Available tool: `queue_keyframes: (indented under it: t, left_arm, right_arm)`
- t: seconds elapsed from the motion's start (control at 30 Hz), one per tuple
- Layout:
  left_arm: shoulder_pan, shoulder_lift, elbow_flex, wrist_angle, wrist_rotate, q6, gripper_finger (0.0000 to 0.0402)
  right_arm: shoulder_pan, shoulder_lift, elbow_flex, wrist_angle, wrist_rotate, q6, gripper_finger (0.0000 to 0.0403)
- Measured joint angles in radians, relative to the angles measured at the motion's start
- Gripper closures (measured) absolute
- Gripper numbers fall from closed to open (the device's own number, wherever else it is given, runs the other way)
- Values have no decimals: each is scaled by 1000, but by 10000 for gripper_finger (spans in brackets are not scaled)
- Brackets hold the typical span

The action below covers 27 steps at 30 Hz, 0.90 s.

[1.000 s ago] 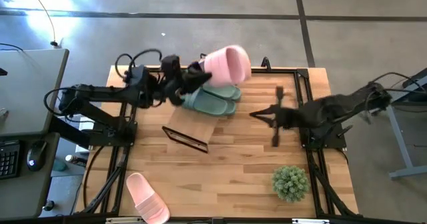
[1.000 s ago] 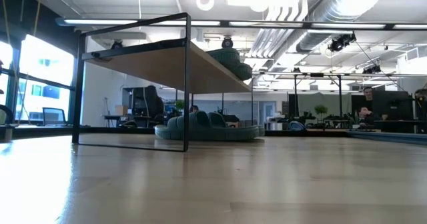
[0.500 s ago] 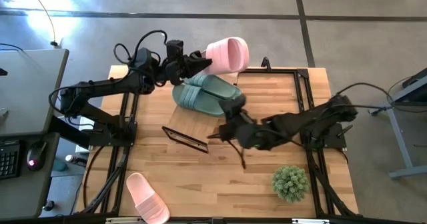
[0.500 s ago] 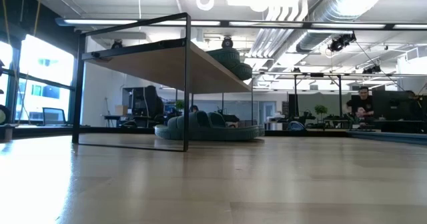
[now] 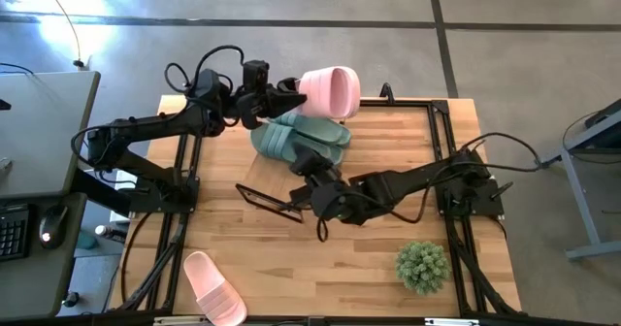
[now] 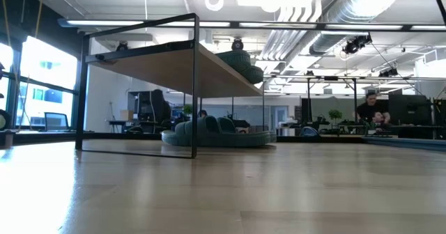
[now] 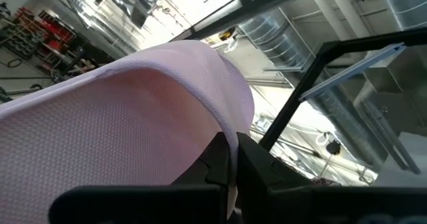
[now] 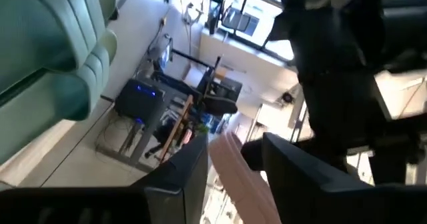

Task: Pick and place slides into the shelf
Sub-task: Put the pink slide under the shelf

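My left gripper (image 5: 294, 97) is shut on a pale pink slide (image 5: 330, 90), raised over the table's far edge. Its dotted sole (image 7: 127, 111) fills the left wrist view. Sage green slides (image 5: 296, 137) lie at the shelf (image 5: 264, 200). The low view shows some of them (image 6: 216, 133) on the table under its plank (image 6: 174, 67) and two (image 6: 242, 61) on top. My right gripper (image 5: 309, 164) reaches in level from the table's right, just near of the green slides (image 8: 47, 44), its fingers open. A second pink slide (image 5: 213, 287) lies on the table's near left. My left gripper pinches the pink slide's thin end edge (image 7: 223, 127) between its two fingers. The fingers come from the table's left, slanting a little upward. The slide is lifted clear, its strap end (image 5: 344, 88) pointing toward the table's right.
A small green potted plant (image 5: 422, 266) stands at the near right. The right arm (image 5: 408, 185) lies across the table's middle over the shelf. A person (image 6: 373, 108) shows in the room behind.
My right arm has swung from the table's right side toward the left and has rolled, its gripper ending beside the green slides at the shelf. My left gripper has carried the pink slide a little toward the far edge, then stayed still.
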Motion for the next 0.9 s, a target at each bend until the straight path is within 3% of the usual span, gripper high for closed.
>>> queue_keyframes:
  t: [0.4, 0.47, 0.53, 0.67, 0.73, 0.9]
  left_arm:
    - [0, 0, 0, -5, 55, -26, 401]
    - [0, 0, 0, -4, 55, -26, 401]
    - [0, 0, 0, -2, 55, -26, 401]
    - [1, 0, 0, 0, 57, -20, 401]
    - [1, 0, 0, 2, 57, -11, 401]
    - [1, 0, 0, 4, 44, 5, 401]
  right_arm:
    - [0, 0, 5, -17, -16, -67, 256]
    - [-8, -3, 5, -16, -17, -11, 256]
    - [-17, -8, 5, -14, 15, 198, 256]
    - [-23, -10, 5, -44, 260, 833, 258]
    - [-11, -21, 5, -119, 323, 1126, 258]
    - [45, -71, 5, -459, 123, 1893, 258]
